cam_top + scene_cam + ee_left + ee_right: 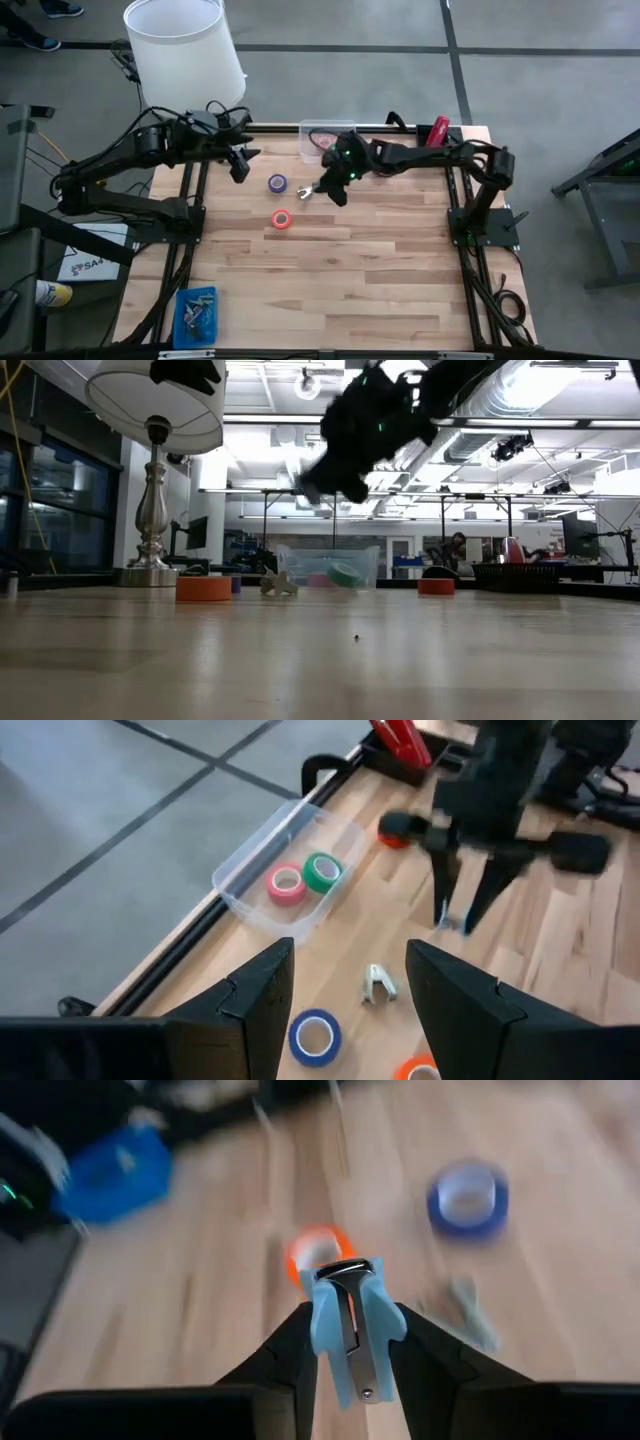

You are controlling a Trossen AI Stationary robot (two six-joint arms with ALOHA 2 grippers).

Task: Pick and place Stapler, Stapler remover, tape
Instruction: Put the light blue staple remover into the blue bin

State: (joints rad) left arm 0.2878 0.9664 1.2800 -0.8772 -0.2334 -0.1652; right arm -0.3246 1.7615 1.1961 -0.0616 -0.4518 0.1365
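One camera is hanging overhead, looking down at a slant on the whole wooden counter (pixel 330 270) from far off. A second is sitting at counter height, facing level across the boards into the room behind. A third is riding the left arm's wrist, looking forward past its own dark fingers (pixel 250 1005) toward a clear bin (pixel 290 860). A fourth is riding the right arm's wrist, hovering close above the boards. All four are sharing the orange tape roll (pixel 282 219) near the counter's middle.
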